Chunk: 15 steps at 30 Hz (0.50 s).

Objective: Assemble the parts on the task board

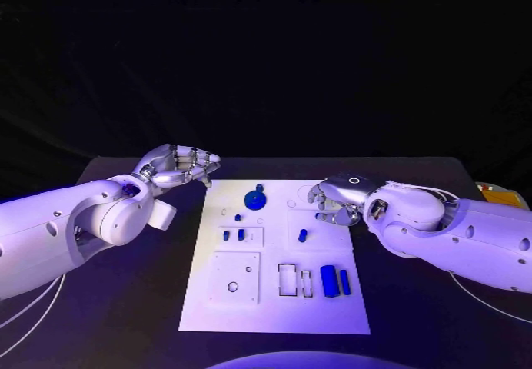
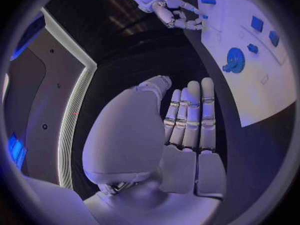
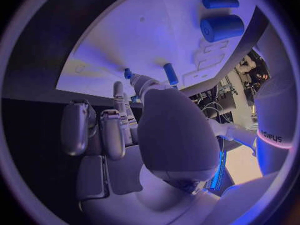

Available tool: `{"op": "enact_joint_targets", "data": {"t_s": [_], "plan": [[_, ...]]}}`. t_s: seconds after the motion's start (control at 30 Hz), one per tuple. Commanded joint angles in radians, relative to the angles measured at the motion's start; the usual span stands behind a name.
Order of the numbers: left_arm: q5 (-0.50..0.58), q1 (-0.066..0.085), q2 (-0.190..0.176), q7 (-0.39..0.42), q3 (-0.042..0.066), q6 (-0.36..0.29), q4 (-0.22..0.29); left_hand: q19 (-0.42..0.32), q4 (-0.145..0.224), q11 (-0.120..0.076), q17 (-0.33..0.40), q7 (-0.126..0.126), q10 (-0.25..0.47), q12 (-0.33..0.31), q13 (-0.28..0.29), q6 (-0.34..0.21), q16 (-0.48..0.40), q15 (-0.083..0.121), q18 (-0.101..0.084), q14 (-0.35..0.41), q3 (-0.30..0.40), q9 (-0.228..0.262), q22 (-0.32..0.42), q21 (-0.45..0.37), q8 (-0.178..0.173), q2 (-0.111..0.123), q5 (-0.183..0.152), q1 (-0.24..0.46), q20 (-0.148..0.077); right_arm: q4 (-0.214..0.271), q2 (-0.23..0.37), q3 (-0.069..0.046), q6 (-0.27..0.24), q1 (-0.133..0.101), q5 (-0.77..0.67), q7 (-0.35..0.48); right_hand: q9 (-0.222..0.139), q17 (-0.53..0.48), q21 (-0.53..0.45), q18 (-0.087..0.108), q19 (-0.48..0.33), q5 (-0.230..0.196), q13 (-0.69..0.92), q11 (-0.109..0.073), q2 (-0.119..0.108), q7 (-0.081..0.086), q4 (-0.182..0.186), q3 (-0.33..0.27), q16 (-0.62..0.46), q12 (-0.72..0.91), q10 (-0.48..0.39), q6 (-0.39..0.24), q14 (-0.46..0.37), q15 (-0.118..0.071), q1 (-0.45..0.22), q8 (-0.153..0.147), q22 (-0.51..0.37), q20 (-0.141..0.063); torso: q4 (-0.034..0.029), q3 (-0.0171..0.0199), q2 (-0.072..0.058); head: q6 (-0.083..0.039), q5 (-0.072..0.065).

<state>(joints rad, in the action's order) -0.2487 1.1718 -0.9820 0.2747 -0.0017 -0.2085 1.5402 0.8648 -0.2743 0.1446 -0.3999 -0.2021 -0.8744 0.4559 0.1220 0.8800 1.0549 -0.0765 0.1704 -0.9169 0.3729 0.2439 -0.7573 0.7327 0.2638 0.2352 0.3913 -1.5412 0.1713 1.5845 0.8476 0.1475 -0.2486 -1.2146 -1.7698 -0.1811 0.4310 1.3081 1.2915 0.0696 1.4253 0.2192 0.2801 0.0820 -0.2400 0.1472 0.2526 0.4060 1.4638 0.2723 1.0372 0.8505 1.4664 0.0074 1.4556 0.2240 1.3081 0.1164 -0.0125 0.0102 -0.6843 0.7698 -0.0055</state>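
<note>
The white task board (image 1: pixel 277 307) lies mid-table. On it are a blue gear (image 1: pixel 256 200) (image 2: pixel 235 60), three small blue pieces (image 1: pixel 233 233) (image 2: pixel 256 22), a short blue peg (image 1: pixel 303 234) (image 3: pixel 170 74), a blue cylinder (image 1: pixel 329 277) (image 3: pixel 222 27) and a thin blue bar (image 1: pixel 345 282) (image 3: pixel 219 2). My right hand (image 1: pixel 338 201) (image 3: pixel 156 130) hovers over the board's far right part and pinches a small blue part (image 3: pixel 127 73) between thumb and a finger. My left hand (image 1: pixel 177 165) (image 2: pixel 187 120) hangs off the board's far left corner, holding nothing.
Black table (image 1: pixel 133 307) surrounds the board on all sides. A yellow object (image 1: pixel 499 196) sits at the table's far right edge. White cables (image 1: pixel 28 311) trail under my left arm. Several empty recesses (image 1: pixel 286 280) mark the board's near half.
</note>
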Motion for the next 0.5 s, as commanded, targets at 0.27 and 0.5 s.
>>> {"op": "enact_joint_targets", "data": {"t_s": [0.27, 0.5], "plan": [[0.085, 0.002, -0.007, 0.047, 0.001, 0.000, 0.008, 0.010, 0.004, 0.003, 0.003, -0.005, -0.007, 0.005, 0.000, 0.003, -0.005, 0.000, 0.014, -0.010, 0.001, -0.004, 0.001, -0.004, 0.000, -0.008, 0.003, -0.002, 0.000, -0.001, -0.013, 0.003, 0.046, 0.006, -0.087, -0.045, 0.008, 0.026, 0.006, -0.008, 0.009, -0.001, -0.044, 0.009, 0.009, -0.001, -0.015, 0.033, 0.005, -0.036, 0.016, 0.150, 0.052, 0.006, 0.001, 0.014, 0.128, 0.000, 0.0016, 0.0008, 0.000, 0.008, 0.003], [0.086, 0.002, -0.009, 0.041, 0.001, 0.000, 0.007, 0.013, 0.005, 0.004, 0.004, -0.008, -0.006, 0.004, -0.001, -0.002, -0.006, 0.000, 0.013, -0.012, 0.001, -0.006, 0.002, -0.004, -0.002, -0.006, 0.003, -0.001, -0.001, -0.002, -0.012, 0.004, 0.064, 0.017, -0.088, -0.045, 0.010, 0.017, 0.000, -0.006, 0.006, -0.004, -0.073, 0.007, 0.009, -0.007, -0.022, 0.047, 0.001, -0.065, 0.026, 0.180, 0.049, 0.004, -0.008, 0.020, 0.127, -0.002, 0.0029, 0.0023, 0.001, 0.011, 0.004]]}}
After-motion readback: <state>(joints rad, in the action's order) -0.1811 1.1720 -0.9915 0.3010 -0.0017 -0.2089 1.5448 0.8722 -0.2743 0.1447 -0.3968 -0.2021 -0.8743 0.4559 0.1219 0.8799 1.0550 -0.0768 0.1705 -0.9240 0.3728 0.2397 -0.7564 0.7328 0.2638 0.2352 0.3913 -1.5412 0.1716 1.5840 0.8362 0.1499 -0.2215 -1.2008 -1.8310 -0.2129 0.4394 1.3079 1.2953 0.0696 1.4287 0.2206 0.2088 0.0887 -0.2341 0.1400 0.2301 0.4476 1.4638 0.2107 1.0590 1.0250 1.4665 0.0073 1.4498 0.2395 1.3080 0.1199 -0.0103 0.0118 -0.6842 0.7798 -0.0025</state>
